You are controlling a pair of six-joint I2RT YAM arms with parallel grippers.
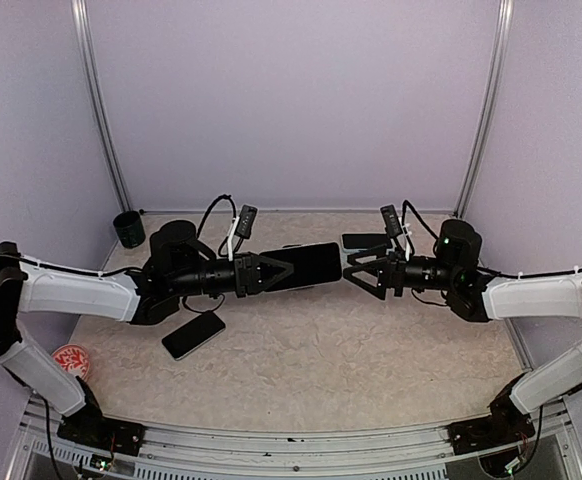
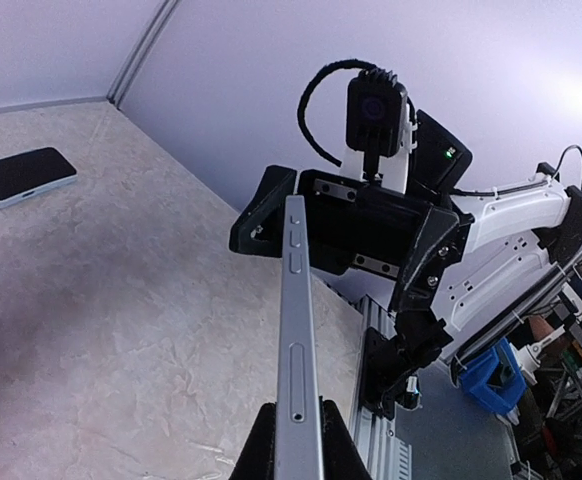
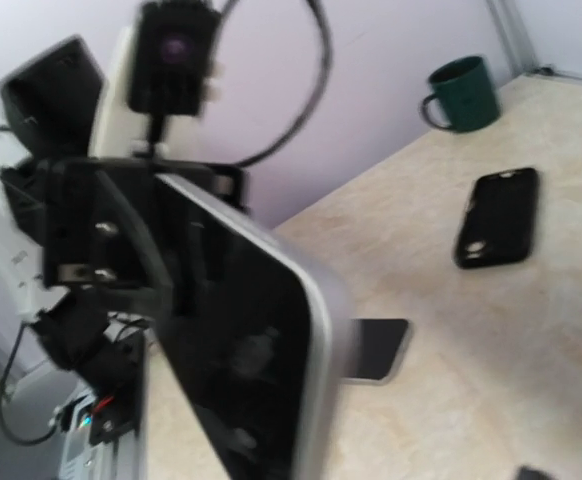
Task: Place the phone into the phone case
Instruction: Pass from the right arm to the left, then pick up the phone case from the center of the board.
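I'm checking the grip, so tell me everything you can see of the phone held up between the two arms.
The slim phone with a silver metal-looking frame and dark glass screen hangs clear of the table, roughly level lengthwise. Small buttons line its narrow side. The left pincer is shut on one end. The free end points into the open right pincer; whether they touch cannot be told.

Phone [image 3: 251,340]: blurred, lower end cropped, right wrist view. Left gripper [image 2: 299,435]: mostly cut off by bottom edge.
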